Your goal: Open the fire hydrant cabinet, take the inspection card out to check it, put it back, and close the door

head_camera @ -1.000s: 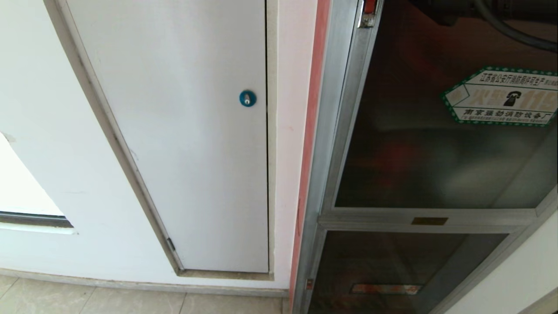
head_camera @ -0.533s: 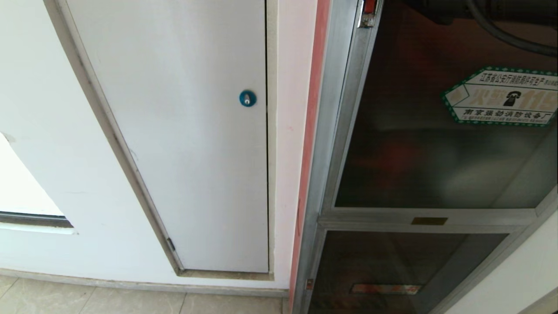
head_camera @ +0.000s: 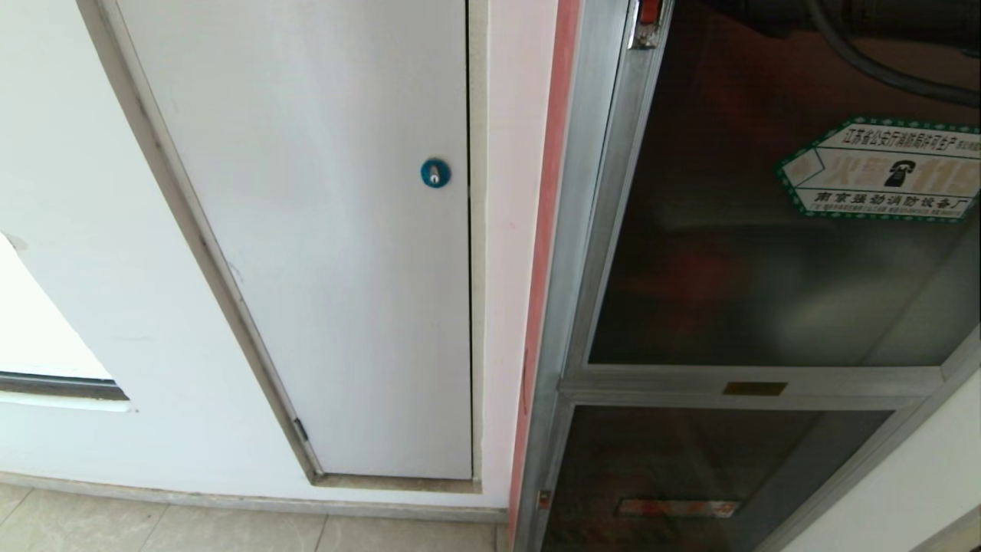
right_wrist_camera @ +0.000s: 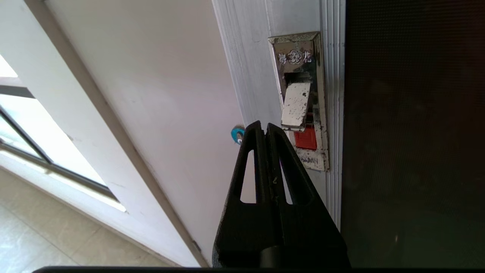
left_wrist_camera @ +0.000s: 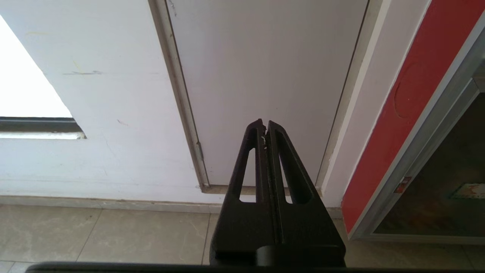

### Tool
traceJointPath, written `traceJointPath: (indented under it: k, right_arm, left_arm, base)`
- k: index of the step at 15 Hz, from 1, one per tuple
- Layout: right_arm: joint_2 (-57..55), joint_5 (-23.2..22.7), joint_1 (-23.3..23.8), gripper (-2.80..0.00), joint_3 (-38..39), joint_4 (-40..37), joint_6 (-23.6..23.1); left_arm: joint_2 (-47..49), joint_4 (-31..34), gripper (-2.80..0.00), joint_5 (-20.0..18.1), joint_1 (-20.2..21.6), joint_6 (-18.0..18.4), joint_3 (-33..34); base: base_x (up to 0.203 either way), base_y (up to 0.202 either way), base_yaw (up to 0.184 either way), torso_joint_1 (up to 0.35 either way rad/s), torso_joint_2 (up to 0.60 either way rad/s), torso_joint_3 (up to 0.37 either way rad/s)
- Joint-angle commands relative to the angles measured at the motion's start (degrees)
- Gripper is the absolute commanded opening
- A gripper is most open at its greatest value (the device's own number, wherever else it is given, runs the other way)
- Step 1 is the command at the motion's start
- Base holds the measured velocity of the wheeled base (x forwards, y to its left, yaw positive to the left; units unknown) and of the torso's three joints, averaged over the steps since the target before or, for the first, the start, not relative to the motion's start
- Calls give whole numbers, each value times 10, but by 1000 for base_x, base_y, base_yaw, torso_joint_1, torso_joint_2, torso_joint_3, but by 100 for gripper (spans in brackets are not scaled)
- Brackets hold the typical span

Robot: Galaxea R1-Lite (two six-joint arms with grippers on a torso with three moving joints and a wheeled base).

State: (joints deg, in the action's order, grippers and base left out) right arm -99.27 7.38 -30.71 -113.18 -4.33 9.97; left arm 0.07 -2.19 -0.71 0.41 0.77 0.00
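The fire hydrant cabinet [head_camera: 582, 230], silver-framed, fills the right of the head view. Its door [head_camera: 728, 253] is a dark glass pane with a green-edged "119" sticker [head_camera: 881, 169], and it lies flush in the frame. In the right wrist view the door's metal latch plate [right_wrist_camera: 301, 102] has its worn flap tilted out, with red showing below it. My right gripper [right_wrist_camera: 264, 127] is shut and empty, its tips just beside the latch's lower end. My left gripper [left_wrist_camera: 264, 125] is shut and empty, held low and pointing at the white wall panel. The inspection card is hidden.
Left of the cabinet is a white panel [head_camera: 345, 230] with a blue round lock [head_camera: 435, 172]. A smaller lower glass panel [head_camera: 690, 460] sits under a small brass plate [head_camera: 755, 389]. Beige floor tiles [head_camera: 153, 529] run along the wall, with a window [head_camera: 31, 330] at far left.
The right arm's dark cable at the top right edge of the head view has shifted slightly. Door and latch look the same.
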Motion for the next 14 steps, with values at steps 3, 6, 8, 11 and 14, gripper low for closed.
traceJointPath:
  k: [3,6,8,11,14]
  right_arm:
    - [-5,-1,4,-280,0,5,0]
    - [-9,-1,4,-280,1,3,0]
    - [-13,-1,5,-280,1,1,0]
    - [-20,-1,6,-280,1,0,0]
    - [-26,-1,6,-280,1,-1,0]
  left_arm:
    - [0,0,-280,0,0,0,8]
    - [0,0,-280,0,0,0,8]
    - [0,0,-280,0,0,0,8]
    - [0,0,-280,0,0,0,8]
    - [0,0,-280,0,0,0,8]
  base:
    - [0,0,0,0,0,0]
    - [0,0,0,0,0,0]
    - [0,0,0,0,0,0]
    - [0,0,0,0,0,0]
    - [0,0,0,0,0,0]
